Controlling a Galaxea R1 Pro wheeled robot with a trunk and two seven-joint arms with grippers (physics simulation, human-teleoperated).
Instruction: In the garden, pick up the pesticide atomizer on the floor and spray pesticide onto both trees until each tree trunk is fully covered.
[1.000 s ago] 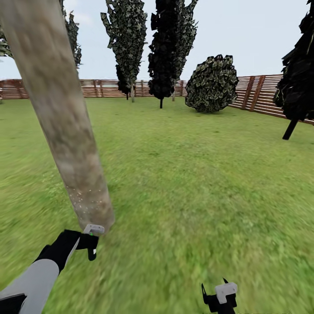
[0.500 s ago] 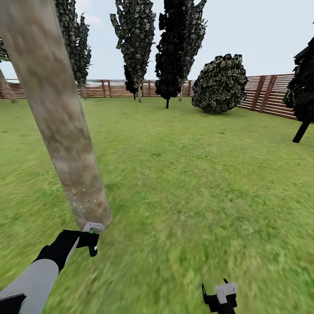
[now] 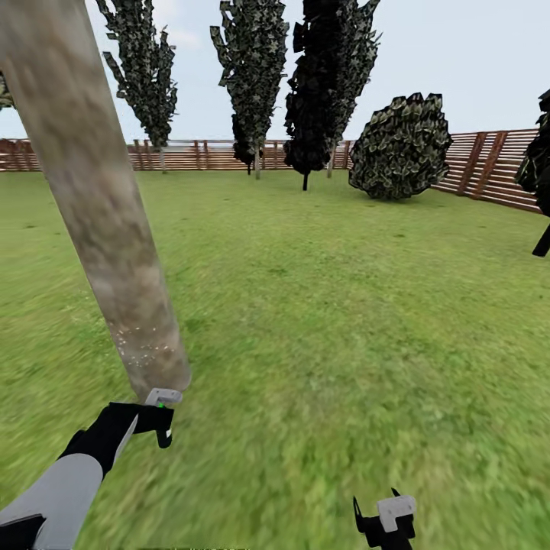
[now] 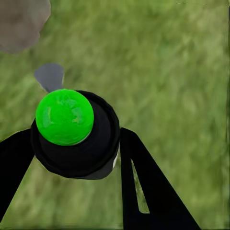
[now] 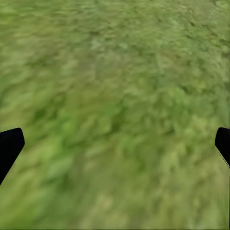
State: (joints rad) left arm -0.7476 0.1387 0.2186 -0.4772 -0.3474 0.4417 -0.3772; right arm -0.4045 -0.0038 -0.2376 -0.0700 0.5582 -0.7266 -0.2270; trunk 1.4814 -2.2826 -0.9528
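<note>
Black right gripper point(image 3: 380, 513) at near right, low over lawn point(image 3: 344, 321); fingertips point(image 5: 9, 146) far apart at opposite edges of right wrist view, spread wide, nothing but grass between.

Black left gripper point(image 3: 153, 420) at near left, on grey-and-black forearm; fingers point(image 4: 143, 187) closed around pesticide atomizer point(image 4: 76, 132), pressed against both sides of its round black body. Bright green cap point(image 4: 64, 116) on atomizer top; grey nozzle piece point(image 4: 49, 75) projecting beyond it. Pale grey piece of left gripper visible in head view, just beside base of tree trunk point(image 3: 99, 206); contact not determinable.

Tree trunk: thick, pale grey-brown, mottled, leaning up and to the left, rising from grass at near left and out of head view's top edge. Fine whitish specks of pesticide point(image 3: 137, 347) scattered over lowest part of trunk only; upper trunk plain. Trunk base point(image 4: 21, 21) also seen in left wrist view, beyond nozzle piece.

Lawn: green, wide, blurred near robot, extending to far fence.

Far: round leafy bush point(image 3: 401, 147) at right of centre; tall dark cone-shaped trees point(image 3: 328, 84) with thin trunks at centre; two more of paler foliage to their left point(image 3: 252, 76) point(image 3: 145, 72). Dark tree point(image 3: 538, 172) cut by right edge. Brown slatted wooden fence point(image 3: 481, 168) along far side, angling nearer at right. Pale sky above.
</note>
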